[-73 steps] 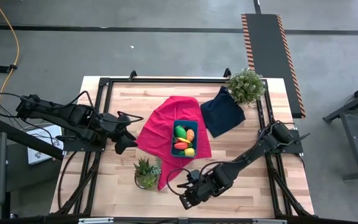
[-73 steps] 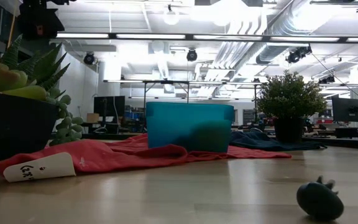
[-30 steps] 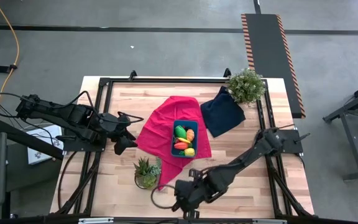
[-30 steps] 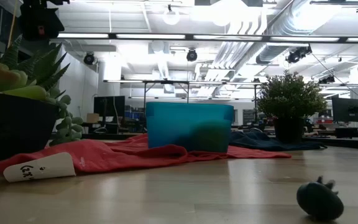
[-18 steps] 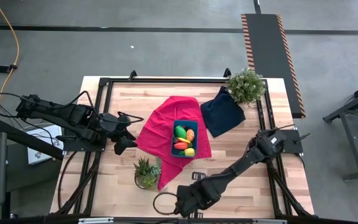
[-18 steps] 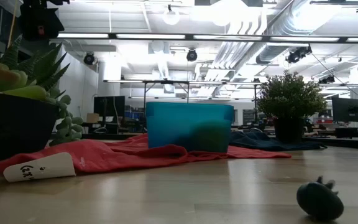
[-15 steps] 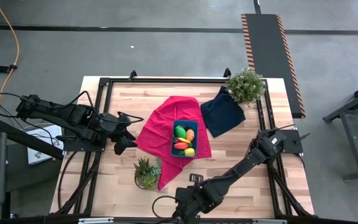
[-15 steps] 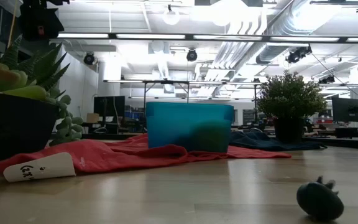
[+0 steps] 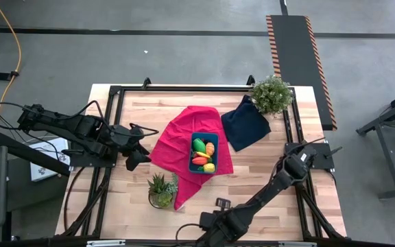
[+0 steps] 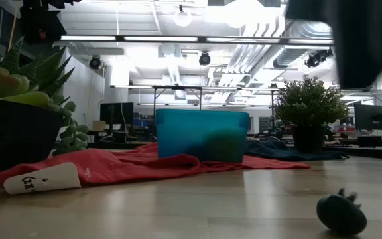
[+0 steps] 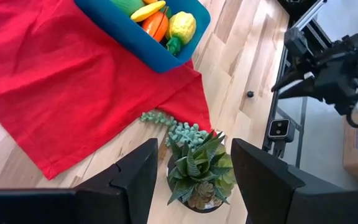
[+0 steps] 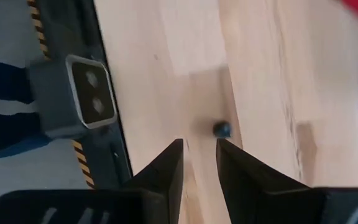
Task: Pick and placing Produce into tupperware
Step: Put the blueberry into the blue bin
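The tupperware point(image 9: 204, 152) sits near the middle of the table, resting on a red cloth point(image 9: 178, 145) that spreads out to its left and front. Inside it lies the produce point(image 9: 203, 154): a green piece at the far end, orange and red-orange ones in the middle, a yellow one at the near end. From table height the tub stands upright on the rumpled cloth.

Just right of the tub and further back lies a dark navy cloth point(image 9: 245, 123), with a bushy potted plant point(image 9: 271, 94) at the table's far right corner touching its edge. A spiky succulent point(image 9: 160, 188) in a pot stands at the near tip of the red cloth. A small dark knobbly object point(image 10: 341, 212) lies alone on the bare wood point(image 9: 266, 171) near the front edge.

The right arm stretches low from its base on the right, diagonally toward the front edge, its right gripper point(image 12: 199, 163) over the wood beside the table's frame, fingers a narrow gap apart and holding nothing. The left arm waits at the table's left side, the left gripper point(image 9: 136, 158) just off the cloth's left edge, fingers parted moderately and empty.
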Controlling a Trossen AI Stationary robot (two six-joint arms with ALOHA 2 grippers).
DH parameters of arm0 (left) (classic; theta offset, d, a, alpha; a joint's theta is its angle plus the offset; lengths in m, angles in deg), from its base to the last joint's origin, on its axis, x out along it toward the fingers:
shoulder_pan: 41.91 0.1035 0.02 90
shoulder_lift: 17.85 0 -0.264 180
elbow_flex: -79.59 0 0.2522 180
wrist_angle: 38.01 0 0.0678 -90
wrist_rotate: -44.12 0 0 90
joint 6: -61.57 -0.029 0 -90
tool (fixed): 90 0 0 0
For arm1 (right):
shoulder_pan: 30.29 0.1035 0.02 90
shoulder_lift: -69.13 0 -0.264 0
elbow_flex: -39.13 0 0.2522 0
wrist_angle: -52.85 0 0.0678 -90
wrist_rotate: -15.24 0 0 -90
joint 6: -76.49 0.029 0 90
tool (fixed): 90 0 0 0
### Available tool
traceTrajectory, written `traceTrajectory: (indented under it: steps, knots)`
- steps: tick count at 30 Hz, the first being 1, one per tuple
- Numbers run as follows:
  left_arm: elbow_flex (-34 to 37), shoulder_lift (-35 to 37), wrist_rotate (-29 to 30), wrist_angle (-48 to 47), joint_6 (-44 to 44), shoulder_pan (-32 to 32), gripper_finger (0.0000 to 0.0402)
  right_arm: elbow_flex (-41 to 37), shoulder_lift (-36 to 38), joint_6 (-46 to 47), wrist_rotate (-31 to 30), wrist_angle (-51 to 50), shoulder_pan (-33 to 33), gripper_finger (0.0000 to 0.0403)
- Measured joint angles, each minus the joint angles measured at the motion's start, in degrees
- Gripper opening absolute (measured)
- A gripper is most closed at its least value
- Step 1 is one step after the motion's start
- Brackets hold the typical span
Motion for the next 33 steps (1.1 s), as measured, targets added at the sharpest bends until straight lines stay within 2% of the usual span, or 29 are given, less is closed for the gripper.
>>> traceTrajectory:
  steps: [6, 12, 22, 30, 33]
  knots:
    - [0.0, 0.0, 0.0, -0.2, 0.0, 0.0, 0.0193, -4.9, 0.0, 3.6, -0.2, 2.4, 0.5, 0.0087]
    - [0.0, 0.0, 0.0, -0.2, 0.0, 0.0, 0.0193, -6.8, 0.0, 4.6, -2.5, 4.0, 0.4, 0.0087]
    - [0.0, 0.0, 0.0, -0.3, 0.0, 0.0, 0.0193, -10.4, 0.0, 6.2, -3.0, 8.7, 0.3, 0.0087]
    - [0.0, 0.0, 0.0, -0.3, 0.0, 0.0, 0.0193, -10.9, 0.0, 7.1, -2.2, 8.8, 0.0, 0.0087]
    - [0.0, 0.0, 0.0, -0.3, 0.0, 0.0, 0.0193, -10.9, 0.0, 7.2, -3.6, 8.8, -0.1, 0.0087]
